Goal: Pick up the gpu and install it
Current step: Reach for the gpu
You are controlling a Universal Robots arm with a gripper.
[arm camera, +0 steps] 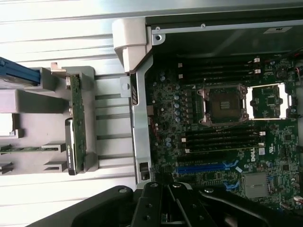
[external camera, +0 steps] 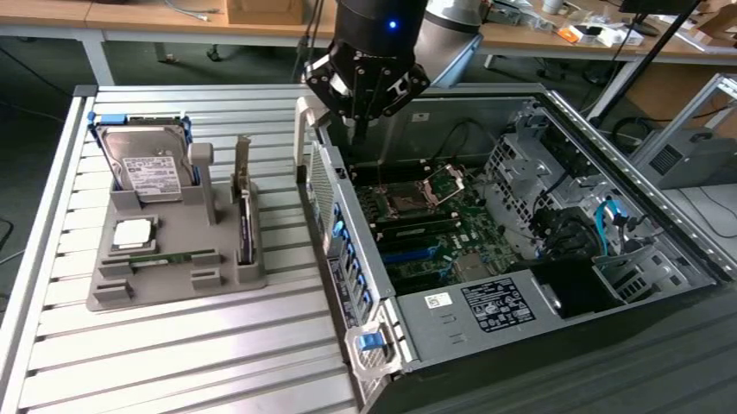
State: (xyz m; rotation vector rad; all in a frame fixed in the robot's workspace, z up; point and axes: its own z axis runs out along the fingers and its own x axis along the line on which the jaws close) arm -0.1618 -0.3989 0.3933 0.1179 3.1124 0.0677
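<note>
On the slatted worktop (external camera: 173, 362) the gpu (external camera: 244, 207) sat in its holder (external camera: 173, 291); the end effector (external camera: 359, 136) hovered empty, pressed together.

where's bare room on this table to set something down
Widest bare patch: the slatted table between the grey holder and the exterior view's bottom edge. A narrow strip runs between holder and computer case. Crowded: the holder, with hard drive and gpu, and the case interior.

"DELL" on the motherboard (arm camera: 227, 135)
</note>
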